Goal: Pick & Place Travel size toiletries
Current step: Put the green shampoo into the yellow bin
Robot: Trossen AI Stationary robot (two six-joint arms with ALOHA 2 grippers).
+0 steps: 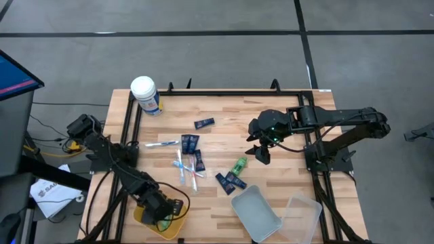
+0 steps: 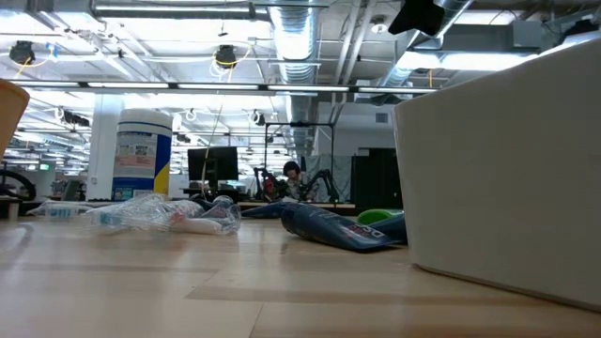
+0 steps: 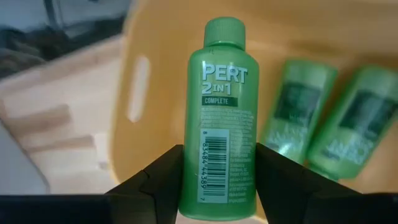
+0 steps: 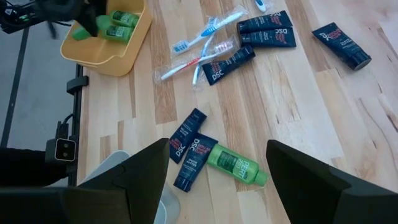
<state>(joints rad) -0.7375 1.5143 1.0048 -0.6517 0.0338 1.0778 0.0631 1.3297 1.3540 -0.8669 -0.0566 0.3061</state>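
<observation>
Here, left gripper (image 3: 217, 186) holds green bottle (image 3: 222, 118) over yellow bin (image 3: 140, 81).

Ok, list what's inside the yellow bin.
In the yellow bin lie two green bottles. The left claw holds a third green bottle over it. That bottle and the claw cover part of the floor.

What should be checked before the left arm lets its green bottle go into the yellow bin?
1. Left gripper has the green bottle between its fingers: ok.
2. Bottle is over the yellow bin: ok.
3. Room beside the two green bottles already in the bin: ok.
4. Right gripper open, empty, clear of the bin: ok.
5. Loose green bottle on the table reachable for the right arm: ok.
6. Bottle's height above the bin floor: cannot tell.
</observation>
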